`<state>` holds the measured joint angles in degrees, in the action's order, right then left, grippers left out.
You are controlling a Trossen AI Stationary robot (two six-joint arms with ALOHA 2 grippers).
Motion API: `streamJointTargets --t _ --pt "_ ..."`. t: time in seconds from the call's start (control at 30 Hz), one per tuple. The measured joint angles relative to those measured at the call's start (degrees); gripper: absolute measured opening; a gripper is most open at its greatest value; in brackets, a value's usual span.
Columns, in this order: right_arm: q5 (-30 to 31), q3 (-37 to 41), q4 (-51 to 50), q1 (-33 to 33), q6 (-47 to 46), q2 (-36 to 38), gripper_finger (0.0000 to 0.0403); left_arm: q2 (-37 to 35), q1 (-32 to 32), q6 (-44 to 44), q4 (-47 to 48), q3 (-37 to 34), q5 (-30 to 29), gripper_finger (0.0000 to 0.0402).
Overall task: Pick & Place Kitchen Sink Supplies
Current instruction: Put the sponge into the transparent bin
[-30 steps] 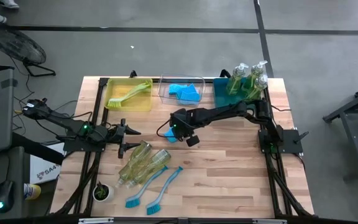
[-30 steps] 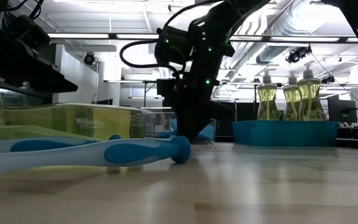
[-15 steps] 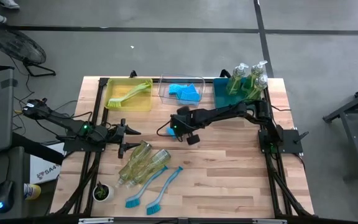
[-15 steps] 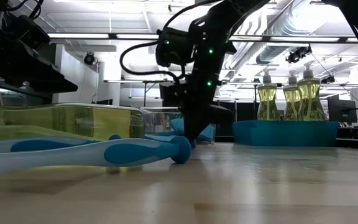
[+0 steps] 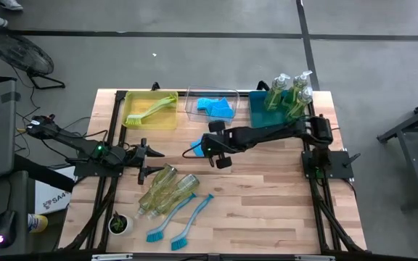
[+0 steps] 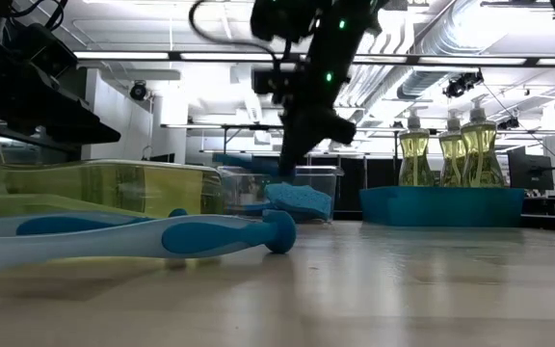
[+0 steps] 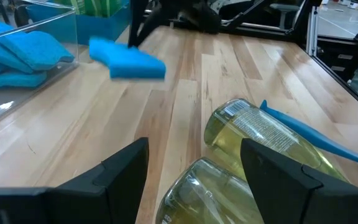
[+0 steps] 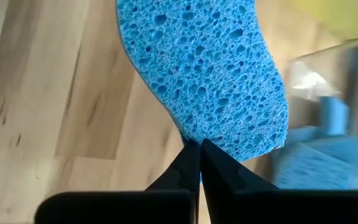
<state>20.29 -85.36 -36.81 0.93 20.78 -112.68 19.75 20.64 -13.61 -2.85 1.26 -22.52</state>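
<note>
High view: the right gripper (image 5: pixel 203 147) is reaching across the middle of the pale wooden worktop (image 5: pixel 267 196), pinching a small light-blue wavy-edged sponge (image 5: pixel 199 143) just in front of the clear rectangular bin (image 5: pixel 227 95), which is holding more blue sponges (image 5: pixel 216 107). The yellow rectangular bin (image 5: pixel 135 99) beside it is holding a yellow-green long-handled dish brush (image 5: pixel 151 109), and the teal rectangular bin (image 5: pixel 257 110) is carrying 3 upright clear yellow-green pump-top soap bottles (image 5: pixel 290 93). The left gripper (image 5: pixel 145 160) is waiting with its fingers spread at the left side of the worktop, just beside 2 more soap bottles lying on their sides (image 5: pixel 167 188). 2 blue long-handled dish brushes (image 5: pixel 178 219) are lying near the front edge, close to a small potted plant (image 5: pixel 120 223).

Low view: the held sponge is hanging clear of the worktop, in front of the clear bin.

Left wrist view: the left gripper's 2 dark fingers (image 7: pixel 127 168) are standing apart over the lying bottles, and the held sponge is showing above the wood, apart from it.

Right wrist view: the right gripper's fingertips (image 8: pixel 194 152) are pressing together on the sponge's lower edge.
</note>
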Motion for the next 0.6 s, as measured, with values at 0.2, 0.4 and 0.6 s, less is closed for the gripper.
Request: streamJointTargets --t 0.2,0.4,0.6 --pt "4.8 -0.1 0.2 1.1 -1.7 4.9 0.0 0.0 0.0 0.0 0.0 0.0 0.0 0.025" --pt "6.3 -0.1 1.6 5.9 -2.3 8.3 0.0 0.0 0.0 0.0 0.0 0.0 0.0 0.025" --pt "5.4 -0.1 1.8 13.2 -2.8 8.9 0.0 0.0 0.0 0.0 0.0 0.0 0.0 0.025"
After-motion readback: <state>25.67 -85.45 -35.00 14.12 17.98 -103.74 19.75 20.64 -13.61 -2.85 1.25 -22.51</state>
